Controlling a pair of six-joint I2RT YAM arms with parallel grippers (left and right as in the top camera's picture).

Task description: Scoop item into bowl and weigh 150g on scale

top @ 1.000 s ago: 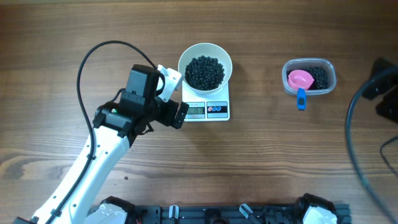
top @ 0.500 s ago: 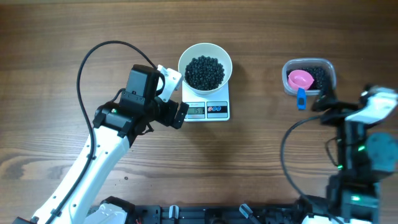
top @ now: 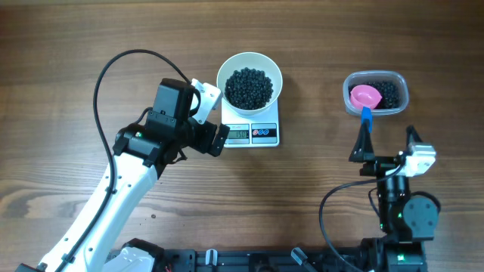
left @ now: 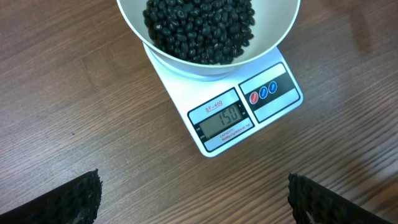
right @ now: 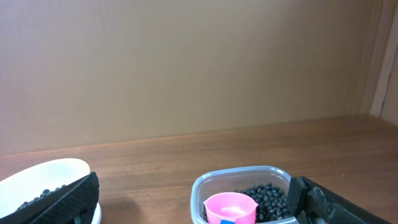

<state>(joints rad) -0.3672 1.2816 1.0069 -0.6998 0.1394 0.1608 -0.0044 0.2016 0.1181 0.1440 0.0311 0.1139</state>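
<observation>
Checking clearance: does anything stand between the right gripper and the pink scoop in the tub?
Nothing visible does. The right gripper, open, faces the clear tub; the pink scoop lies inside on the beads, its blue handle hanging over the rim toward the gripper.

On the scale (left: 245, 109) the LCD (left: 225, 121) reads "150", w/ model label "SF-400" printed just above it; tiny print under the digits too small to read.
</observation>
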